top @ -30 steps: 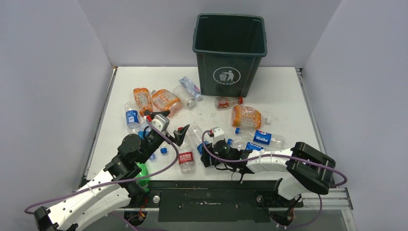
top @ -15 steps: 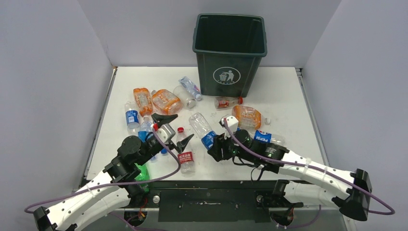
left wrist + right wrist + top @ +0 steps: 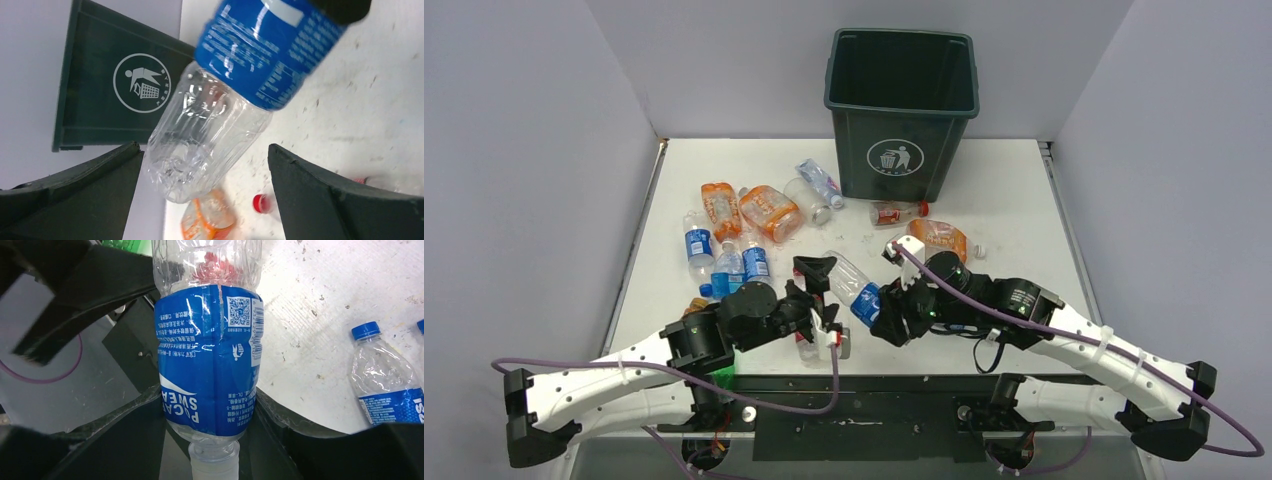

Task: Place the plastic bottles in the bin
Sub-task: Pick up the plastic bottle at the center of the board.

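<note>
My right gripper is shut on a clear plastic bottle with a blue label, gripping it near the neck and holding it above the table. Its clear base points toward my left gripper, which is open, its fingers either side of the base without touching. The dark green bin stands at the back. Other plastic bottles lie on the table: orange ones, blue-labelled ones and a red-labelled one.
A green bottle shows under the left arm by the near edge. A red-capped bottle and an orange bottle lie beyond the left fingers. Grey walls close in the white table on three sides.
My right gripper closed on the blue-labelled bottle, lifted it off the table and carried it toward the middle. The left arm swung right, bringing its open fingers up to the bottle's base.
</note>
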Robot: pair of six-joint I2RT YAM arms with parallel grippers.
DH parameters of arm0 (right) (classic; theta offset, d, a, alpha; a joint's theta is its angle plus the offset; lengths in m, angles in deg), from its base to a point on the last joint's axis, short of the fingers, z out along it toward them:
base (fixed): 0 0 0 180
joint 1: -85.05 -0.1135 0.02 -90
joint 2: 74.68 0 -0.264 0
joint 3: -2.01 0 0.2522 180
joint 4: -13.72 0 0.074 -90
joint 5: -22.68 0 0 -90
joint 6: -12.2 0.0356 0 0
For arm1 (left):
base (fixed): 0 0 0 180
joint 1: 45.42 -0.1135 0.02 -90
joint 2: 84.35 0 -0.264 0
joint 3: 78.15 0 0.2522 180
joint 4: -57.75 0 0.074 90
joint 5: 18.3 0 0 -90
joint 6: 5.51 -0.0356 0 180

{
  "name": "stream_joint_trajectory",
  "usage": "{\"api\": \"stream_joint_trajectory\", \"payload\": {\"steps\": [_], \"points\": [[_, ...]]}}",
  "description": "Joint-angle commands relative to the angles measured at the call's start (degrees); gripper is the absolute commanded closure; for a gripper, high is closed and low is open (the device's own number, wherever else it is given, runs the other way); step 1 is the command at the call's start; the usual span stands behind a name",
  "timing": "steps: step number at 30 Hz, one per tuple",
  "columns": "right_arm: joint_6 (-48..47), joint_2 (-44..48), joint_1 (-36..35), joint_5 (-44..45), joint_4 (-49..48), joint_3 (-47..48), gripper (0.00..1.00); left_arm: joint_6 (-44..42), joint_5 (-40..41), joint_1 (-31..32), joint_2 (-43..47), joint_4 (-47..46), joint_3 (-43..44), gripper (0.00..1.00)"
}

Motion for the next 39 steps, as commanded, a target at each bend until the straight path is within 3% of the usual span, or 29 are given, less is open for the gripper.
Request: {"api": "stream_joint_trajectory", "payload": {"steps": [1,7,12,17,18,20,21,22,24,27,32,35,39], "points": [[-2.2,-0.8,-0.3,-2.8,3.1,4.1,0.95,-15.1,4.8,1.5,-3.0,3.6,3.5,0.04],[-2.6,-1.0,-0.3,-5.4,3.0,5.1,0.95,-20.4,7.2,2.7,-6.9,0.5,4.3,0.01],[-2.7,-1.2,-0.4,-6.0,2.9,5.7,0.95,-22.0,8.3,3.0,-8.8,-1.9,4.0,0.23],[-3.1,-1.8,-0.4,-7.0,2.6,6.2,0.95,-21.3,8.6,4.0,-9.1,-5.3,2.8,0.52],[-3.1,-1.9,-0.4,-7.2,2.3,6.4,0.86,-21.0,8.8,4.2,-9.0,-6.0,2.5,0.54],[-3.0,-1.6,-0.4,-7.2,1.7,7.3,0.35,-19.7,9.2,4.7,-8.4,-7.1,1.9,0.57],[-3.0,-1.4,-0.5,-6.5,1.4,8.0,0.18,-18.1,9.1,4.9,-8.0,-7.3,1.8,0.58],[-2.9,-1.1,-0.5,-5.0,1.2,9.2,0.06,-16.2,8.7,4.9,-7.6,-7.1,1.9,0.59],[-3.7,-0.6,-0.5,0.9,1.1,12.7,0.0,-10.7,7.5,4.8,-6.9,-6.2,2.0,0.6],[-4.4,2.7,-0.5,8.5,-5.9,15.1,0.06,-0.3,5.6,4.3,-6.6,-4.6,2.2,0.62],[-6.0,12.5,-0.5,15.3,-31.3,6.1,0.09,23.0,1.6,1.6,-8.0,-4.9,2.4,0.65],[-8.0,15.2,-0.5,17.7,-43.3,0.7,0.09,39.6,-4.2,-3.5,-8.5,-8.2,2.0,0.67],[-10.8,13.7,-0.5,21.6,-47.4,0.0,0.09,56.7,-17.4,-12.9,-7.6,-16.6,0.9,0.69]]}}
